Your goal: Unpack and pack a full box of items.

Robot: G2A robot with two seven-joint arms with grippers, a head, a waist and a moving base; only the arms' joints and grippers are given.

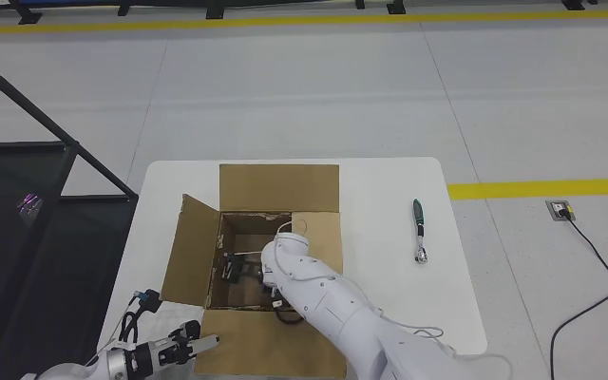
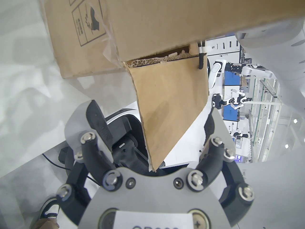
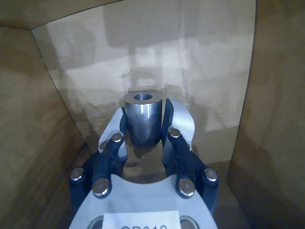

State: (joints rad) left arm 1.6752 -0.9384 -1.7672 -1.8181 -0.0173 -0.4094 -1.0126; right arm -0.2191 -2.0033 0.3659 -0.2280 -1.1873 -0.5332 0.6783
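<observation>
White table [image 1: 404, 266] carries an open cardboard box [image 1: 279, 187]. Deep inside it, the right gripper [image 3: 145, 115] is closing around an upright steel cylinder [image 3: 142, 123]. The left gripper [image 2: 153, 116], fingers spread wide, straddles a box flap [image 2: 171, 96]. A ratchet [image 1: 419, 230] lies well apart from both.

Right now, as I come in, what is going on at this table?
The right gripper is down inside the open cardboard box, its jaws closing around a metal cylinder. The left gripper sits at the box's near corner, jaws open on either side of a flap. A green-handled wrench lies on the table beside the box.
</observation>
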